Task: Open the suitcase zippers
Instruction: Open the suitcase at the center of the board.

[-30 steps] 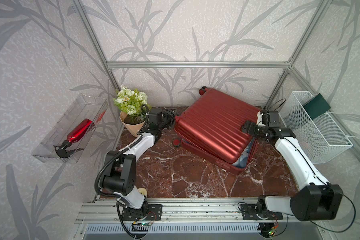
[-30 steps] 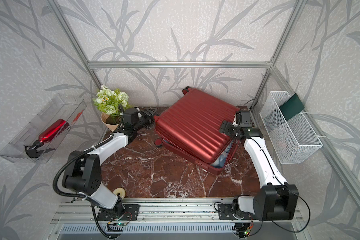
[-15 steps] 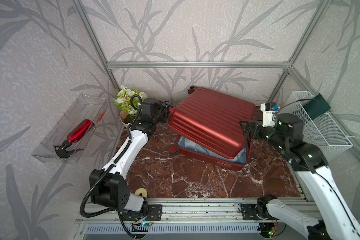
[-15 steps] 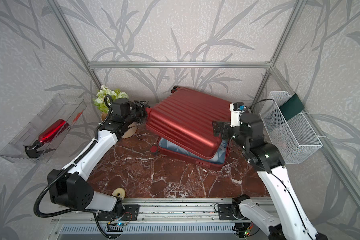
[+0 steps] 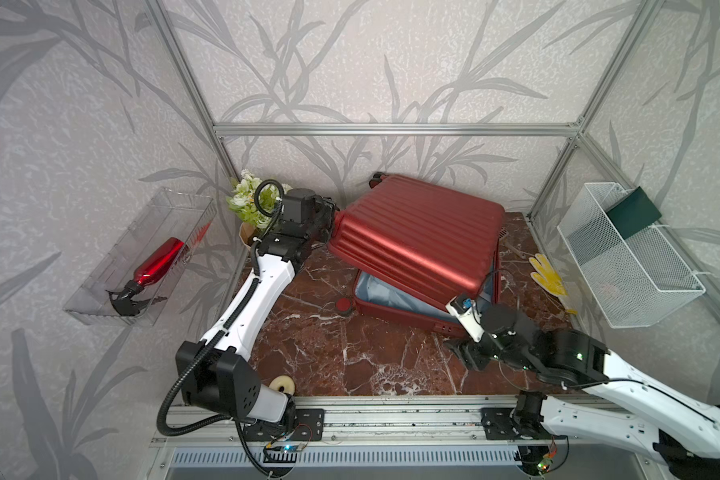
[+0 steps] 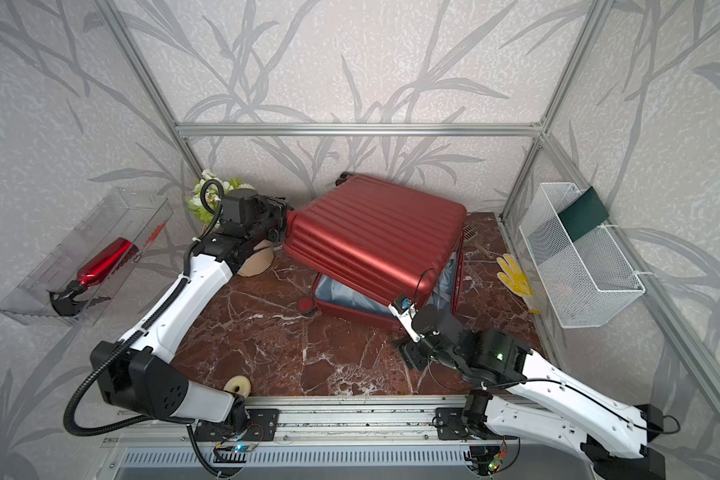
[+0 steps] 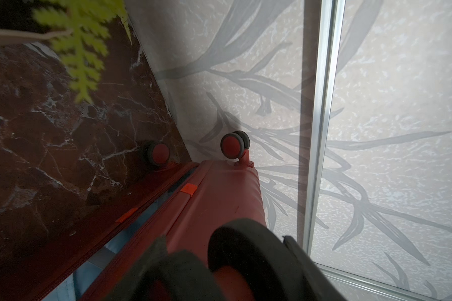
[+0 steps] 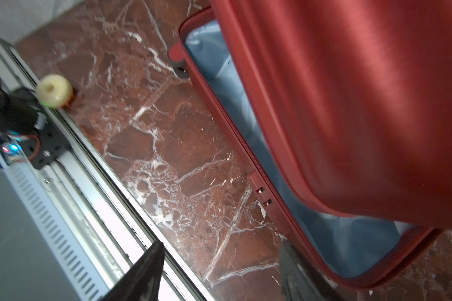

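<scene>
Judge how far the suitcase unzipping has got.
Done: the zip is parted along the front, and the suitcase stands ajar, showing lining. In hand: the left gripper grips its raised corner; the right gripper hangs open, off the case. Left: the far seam is hidden.

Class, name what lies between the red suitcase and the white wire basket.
A yellow glove and, farther back, a small unclear tool lie on the marble tabletop there; both top views show them.
</scene>
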